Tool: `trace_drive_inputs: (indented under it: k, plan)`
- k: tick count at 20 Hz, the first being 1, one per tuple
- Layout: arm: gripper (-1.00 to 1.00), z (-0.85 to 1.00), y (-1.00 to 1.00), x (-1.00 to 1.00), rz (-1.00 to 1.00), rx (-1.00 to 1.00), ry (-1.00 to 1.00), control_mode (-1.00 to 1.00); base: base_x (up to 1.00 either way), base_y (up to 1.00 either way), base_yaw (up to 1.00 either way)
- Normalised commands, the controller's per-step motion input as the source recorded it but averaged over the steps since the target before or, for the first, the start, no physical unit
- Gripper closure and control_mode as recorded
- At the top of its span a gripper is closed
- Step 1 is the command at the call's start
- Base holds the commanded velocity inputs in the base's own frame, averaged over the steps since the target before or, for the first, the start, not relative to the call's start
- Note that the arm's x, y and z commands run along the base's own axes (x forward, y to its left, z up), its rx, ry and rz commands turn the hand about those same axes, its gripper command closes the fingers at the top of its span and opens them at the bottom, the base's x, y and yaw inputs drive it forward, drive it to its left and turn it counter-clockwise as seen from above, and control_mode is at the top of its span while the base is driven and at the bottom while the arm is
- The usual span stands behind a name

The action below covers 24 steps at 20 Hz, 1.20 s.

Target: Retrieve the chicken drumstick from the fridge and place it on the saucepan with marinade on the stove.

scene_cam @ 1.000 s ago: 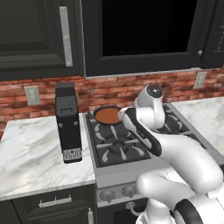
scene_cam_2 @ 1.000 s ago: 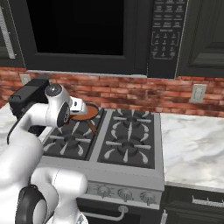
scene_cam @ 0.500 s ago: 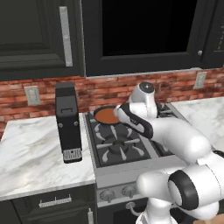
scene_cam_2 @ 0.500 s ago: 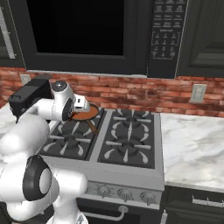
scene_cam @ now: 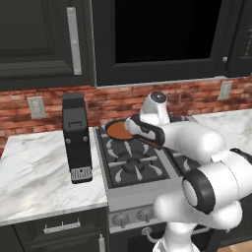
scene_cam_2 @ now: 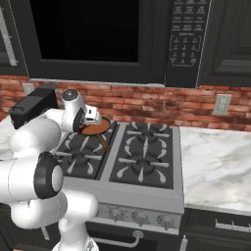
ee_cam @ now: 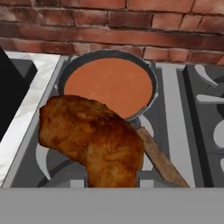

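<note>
Close to the camera in the hand view hangs the chicken drumstick [ee_cam: 94, 140], browned and reddish, hiding my fingertips. It hovers just in front of the saucepan with marinade [ee_cam: 109, 85], a round dark pan of orange-brown sauce on the back left burner of the stove [scene_cam: 133, 167]. My gripper [scene_cam: 129, 125] is shut on the drumstick at the pan's near rim [scene_cam: 117, 131]. From the right base view the hand [scene_cam_2: 92, 117] sits over the pan [scene_cam_2: 96, 128] on the stove [scene_cam_2: 142, 162]. The fridge is out of view.
The pan's long handle [ee_cam: 159, 159] points toward me over the grate. A tall black appliance [scene_cam: 76, 135] stands on the marble counter [scene_cam: 34, 172] left of the stove. A dark microwave [scene_cam_2: 98, 39] hangs overhead, with a brick wall [ee_cam: 131, 26] behind.
The arm has stretched forward and left over the stove, bringing the hand and the drumstick nearer the saucepan. The jaws stay shut.
</note>
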Motion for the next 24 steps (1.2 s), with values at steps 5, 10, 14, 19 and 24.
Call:
trace_drive_inputs:
  k: [5, 10, 14, 19, 24]
  plan:
    - [1.0, -0.11, 0.04, 0.3, 0.0, 0.0, 0.04, -1.0, 0.0, 0.0, 0.0]
    - [1.0, -0.16, 0.07, 0.35, 0.0, 0.0, 0.04, -1.0, 0.0, 0.0, 0.0]
    - [1.0, -0.23, 0.13, 0.37, 0.0, 0.0, 0.04, -1.0, 0.0, 0.0, 0.0]
    - [1.0, -0.18, 0.13, 0.38, 0.0, 0.0, 0.03, -1.0, 0.0, 0.0, 0.0]
    - [1.0, -0.08, 0.02, 0.33, 0.0, 0.0, 0.0, -1.0, 0.0, 0.0, 0.0]
